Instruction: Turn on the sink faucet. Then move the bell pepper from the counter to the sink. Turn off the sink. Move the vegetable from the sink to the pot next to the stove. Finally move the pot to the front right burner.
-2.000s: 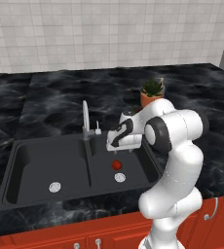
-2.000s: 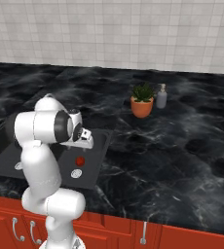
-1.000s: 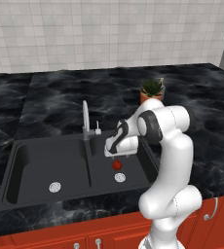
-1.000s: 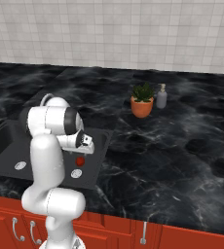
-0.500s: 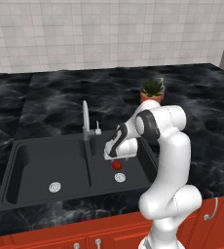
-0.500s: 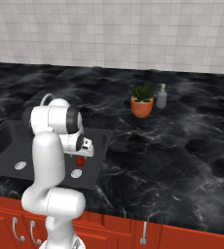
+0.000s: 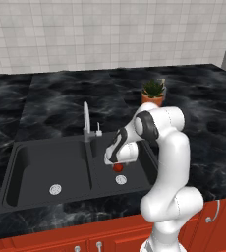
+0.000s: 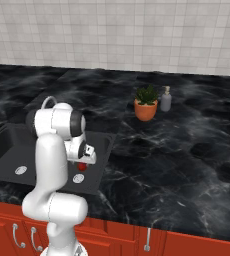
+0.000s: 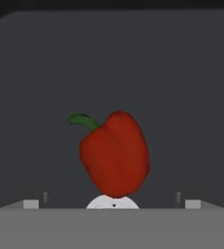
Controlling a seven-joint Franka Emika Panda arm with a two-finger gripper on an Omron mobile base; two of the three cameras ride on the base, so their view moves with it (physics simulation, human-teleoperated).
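- Red bell pepper [image 9: 115, 155] lying in right basin of black sink [image 7: 46, 162], just beside silver drain [image 7: 121, 179].
- Pincer [image 9: 112, 204] spread wide above pepper, holding nothing.

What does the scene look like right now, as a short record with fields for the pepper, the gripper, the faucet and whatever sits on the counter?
pepper: red bell pepper lying in the right basin of the sink, at the round drain
gripper: gripper open, low over the pepper, fingers apart on either side, not gripping
faucet: faucet upright between the two basins; no water visible
counter: counter holds a potted plant and a soap bottle beside it
left basin: its own drain
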